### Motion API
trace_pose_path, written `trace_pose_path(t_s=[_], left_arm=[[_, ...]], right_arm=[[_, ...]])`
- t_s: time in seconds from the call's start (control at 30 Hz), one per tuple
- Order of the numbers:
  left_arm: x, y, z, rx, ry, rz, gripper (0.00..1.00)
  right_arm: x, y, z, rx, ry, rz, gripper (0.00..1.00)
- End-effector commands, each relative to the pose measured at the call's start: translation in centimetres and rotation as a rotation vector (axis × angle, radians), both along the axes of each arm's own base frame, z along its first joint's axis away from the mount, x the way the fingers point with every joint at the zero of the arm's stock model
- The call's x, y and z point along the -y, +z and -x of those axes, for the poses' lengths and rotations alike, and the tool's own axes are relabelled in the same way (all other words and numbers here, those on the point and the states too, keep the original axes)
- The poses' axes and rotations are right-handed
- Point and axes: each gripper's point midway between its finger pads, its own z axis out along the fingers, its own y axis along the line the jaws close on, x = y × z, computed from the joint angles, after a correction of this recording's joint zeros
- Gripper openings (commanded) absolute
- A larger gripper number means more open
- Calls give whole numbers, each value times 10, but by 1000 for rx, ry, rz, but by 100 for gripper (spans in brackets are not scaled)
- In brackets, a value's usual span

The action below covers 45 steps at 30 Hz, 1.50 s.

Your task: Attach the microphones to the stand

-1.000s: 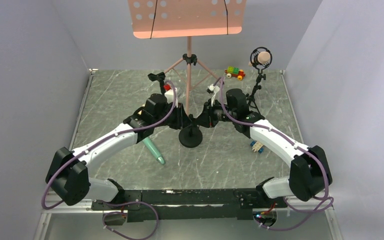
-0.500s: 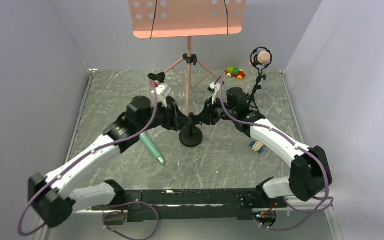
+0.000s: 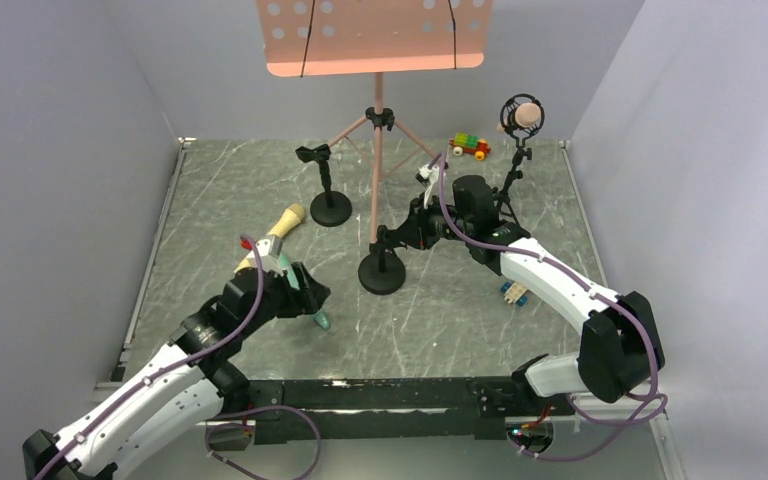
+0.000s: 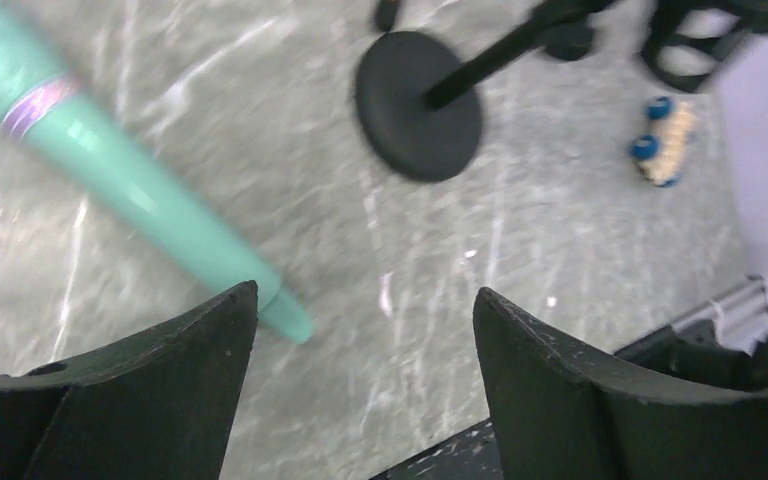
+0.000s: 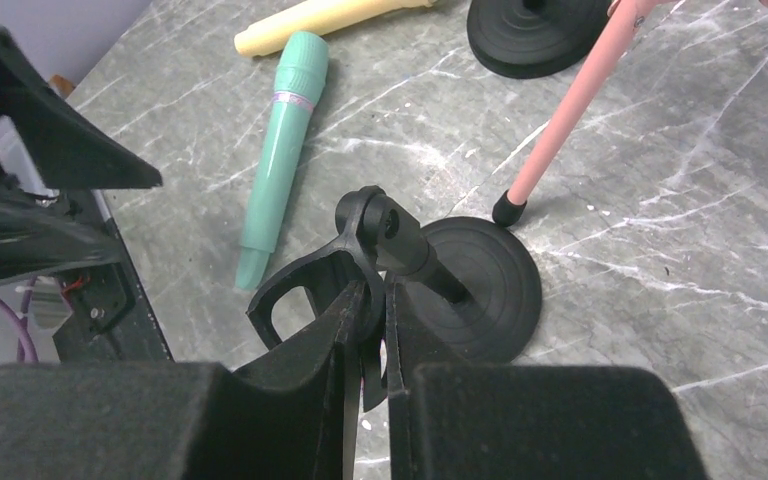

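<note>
The left end effector [image 4: 365, 295] hangs low over the counter [image 3: 460, 310] with its fingers wide apart and nothing between them. The green microphone [image 5: 278, 150] lies flat under it, and only the thin tail end is near the left finger. I think a grip so far back on this narrow, smooth part can slip, or the heavy head can swing down when it is lifted.

The yellow microphone [image 3: 278, 228] lies further back on the counter. The pink microphone [image 3: 526, 118] already sits in the tall holder at the back right.

The right end effector [image 5: 372, 290] is clamped on the clip [image 5: 310, 280] of the middle stand [image 5: 490, 280]. If it pulls sideways, the stand may tip. Its base is close to the foot of the pink leg [image 5: 570, 110], so it may also knock against it.
</note>
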Motion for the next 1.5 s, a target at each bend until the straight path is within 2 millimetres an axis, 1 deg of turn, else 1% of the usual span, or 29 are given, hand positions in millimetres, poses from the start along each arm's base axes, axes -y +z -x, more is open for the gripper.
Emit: trace_pose_path(t_s=[0.0,0.07,0.13,0.2,0.23,0.27,0.33,0.37,0.43,0.53,0.67,0.77,0.83,0.9,1.0,1.13,1.2,1.3,1.37,1.4,1.43,1.47], left_arm=[[-30,-41,1,-190,252,-20,84],[-39,-51,1,-265,326,-75,86],[-49,-57,-2,-331,423,-140,88],[-60,-62,-6,-402,537,-214,98],[-65,-65,-9,-433,585,-252,99],[-66,-67,-14,-454,614,-289,99],[-62,-70,-32,-492,615,-327,99],[-57,-68,-44,-503,613,-318,99],[-56,-71,-62,-531,631,-326,99],[-57,-76,-78,-593,664,-325,93],[-57,-94,-83,-659,674,-363,89],[-60,-110,-81,-702,687,-393,89],[-62,-118,-79,-719,693,-412,89],[-66,-122,-79,-722,703,-428,89],[-75,-130,-82,-730,719,-432,86],[-84,-146,-87,-777,721,-447,84],[-83,-147,-89,-783,703,-461,85],[-73,-141,-92,-766,621,-433,89],[-69,-128,-90,-729,573,-417,93],[-68,-119,-87,-701,557,-417,95],[-67,-106,-82,-651,541,-416,97],[-66,-99,-76,-621,526,-423,98]], right_arm=[[6,-27,5,-57,-20,61,2],[6,-27,6,-60,-20,61,2],[6,-26,6,-58,-20,60,2],[5,-25,6,-58,-20,56,2],[5,-25,6,-58,-19,54,2],[5,-25,7,-60,-20,53,2],[5,-23,7,-59,-19,50,3],[5,-22,7,-57,-20,49,2],[6,-20,8,-50,-22,46,3],[7,-16,10,-38,-22,39,4],[7,-12,12,-29,-16,28,5],[6,-10,13,-35,-12,21,5],[5,-9,12,-35,-12,18,5],[5,-8,13,-36,-10,14,5],[5,-9,15,-40,-9,11,5],[5,-9,15,-38,-10,11,6],[6,-9,15,-35,-10,11,6],[7,-10,16,-32,-11,14,6],[7,-10,16,-33,-12,15,6],[7,-10,15,-34,-13,16,7],[7,-10,15,-34,-13,14,7],[6,-11,15,-36,-13,15,7]])
